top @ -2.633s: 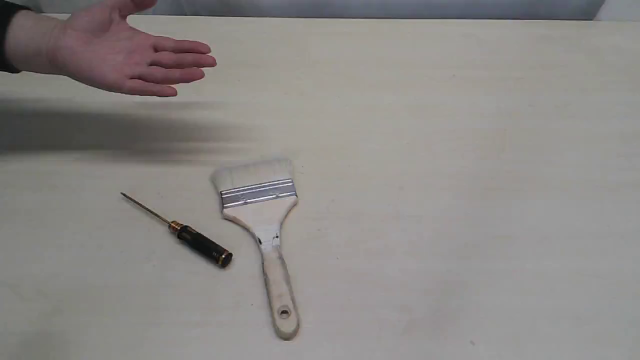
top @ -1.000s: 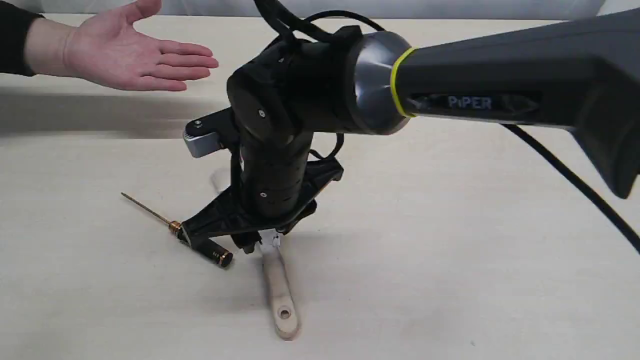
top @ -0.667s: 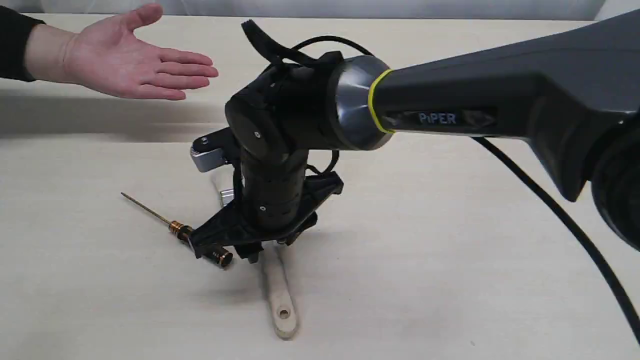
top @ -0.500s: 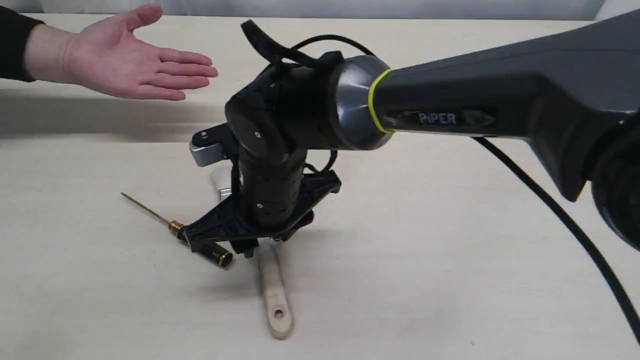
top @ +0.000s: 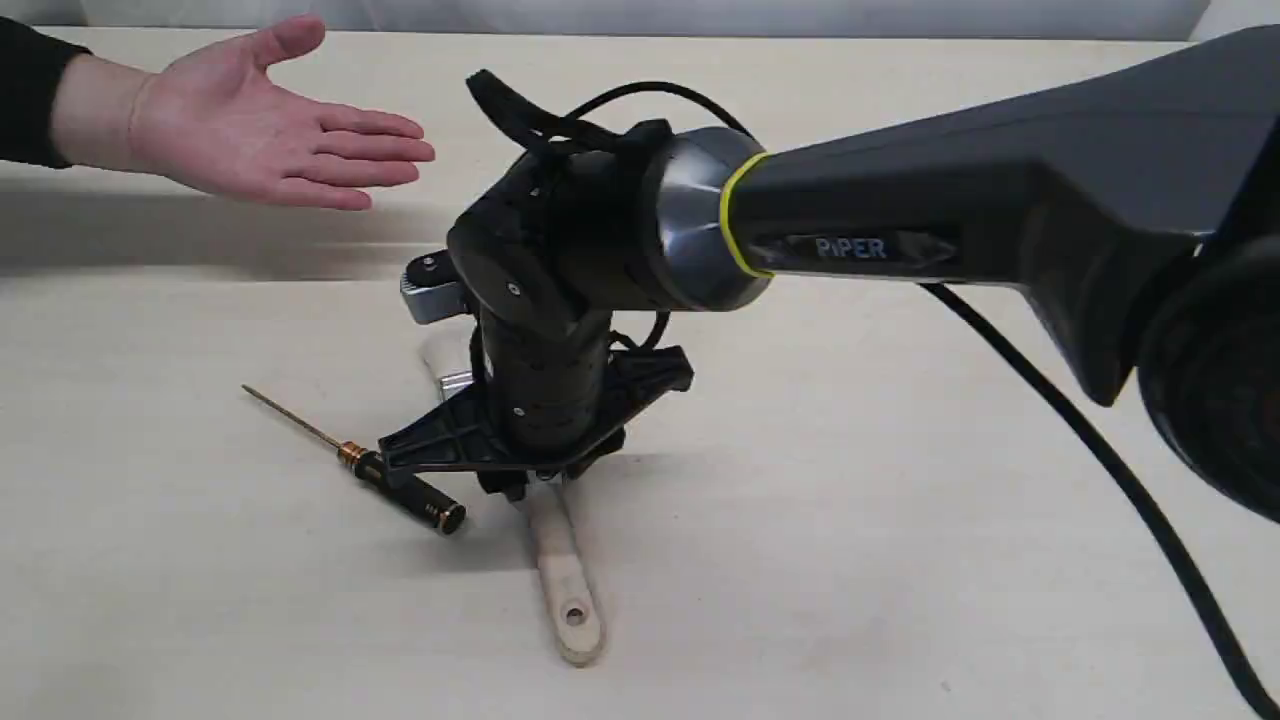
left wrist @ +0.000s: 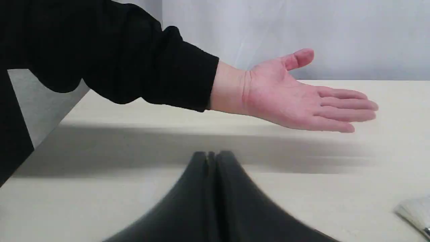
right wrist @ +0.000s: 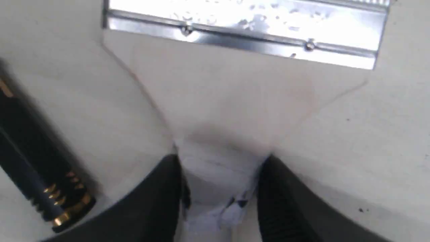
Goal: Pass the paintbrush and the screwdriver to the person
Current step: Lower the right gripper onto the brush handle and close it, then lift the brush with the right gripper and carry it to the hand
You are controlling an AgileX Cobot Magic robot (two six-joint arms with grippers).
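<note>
The paintbrush [top: 566,585] lies on the table, mostly hidden under my right arm; only its wooden handle with the hole and a bit of bristle show. My right gripper [top: 530,488] points down over it. In the right wrist view the right gripper [right wrist: 221,198] is shut on the brush's narrow neck below the silver band [right wrist: 245,30], both fingers [right wrist: 168,198] pressing its sides. The screwdriver [top: 400,488] lies just left of the gripper, apart from it; its black handle [right wrist: 30,168] shows beside the fingers. The person's open hand [top: 250,130] waits palm up at the far left. My left gripper [left wrist: 211,161] is shut and empty, raised before the hand [left wrist: 295,97].
The right arm's forearm [top: 950,230] and its black cable [top: 1100,470] span the right half of the exterior view. The table's left edge [left wrist: 63,114] shows under the black sleeve. Brush bristles [left wrist: 413,213] peek into the left wrist view.
The right gripper has settled on the brush's neck after moving far down and across; the handle's end swung with it, first left, then back right. The hand and the screwdriver stayed put.
</note>
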